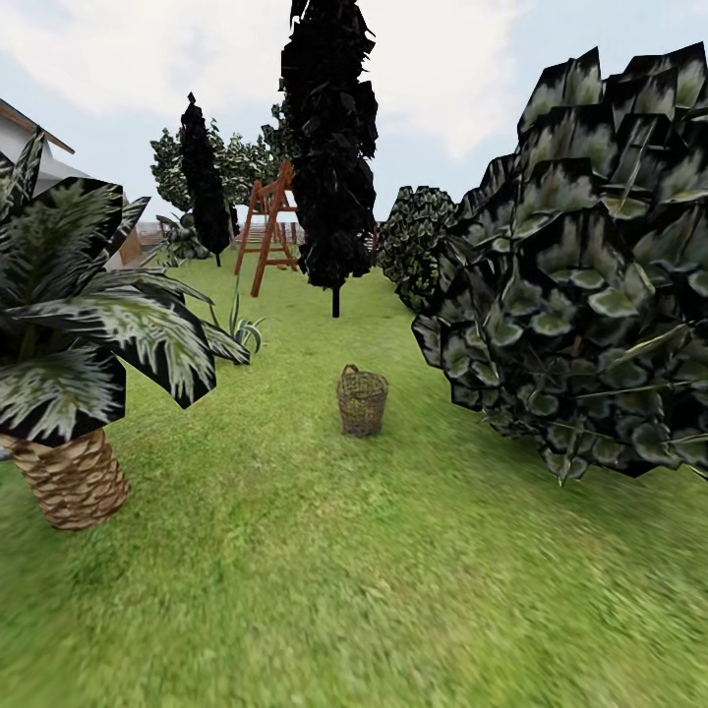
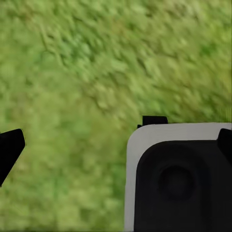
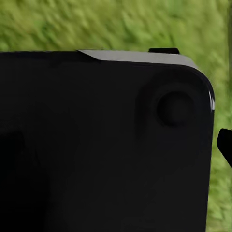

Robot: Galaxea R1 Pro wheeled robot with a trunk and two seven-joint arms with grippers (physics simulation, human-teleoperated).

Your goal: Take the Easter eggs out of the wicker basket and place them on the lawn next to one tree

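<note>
Head view: the wicker basket [image 1: 362, 399] stands upright on the lawn [image 1: 324, 570], near the middle of the scene and well ahead of the camera. It is small, rounded and brown, woven of loose twigs, with an arched handle over its open mouth. Its contents cannot be made out at this range. A short palm with a patterned trunk [image 1: 71, 479] stands on the left, well apart from the basket. A dense crown of dark blocky leaves with pale green specks [image 1: 590, 285] hangs on the right, near the basket; its trunk is hidden. Behind the basket rise a black-leaved tree [image 1: 330, 147] and a reddish wooden playset frame [image 1: 271, 234].

Left wrist view: blurred grass lies below, with a dark fingertip [image 2: 9, 150] at one edge and a white-edged black part of the robot's body [image 2: 179, 179] alongside. How far the left gripper is open cannot be told; nothing is seen in it.

Right wrist view: a large black panel [image 3: 104, 145] blocks most of the grass. The right gripper's state cannot be told.
</note>
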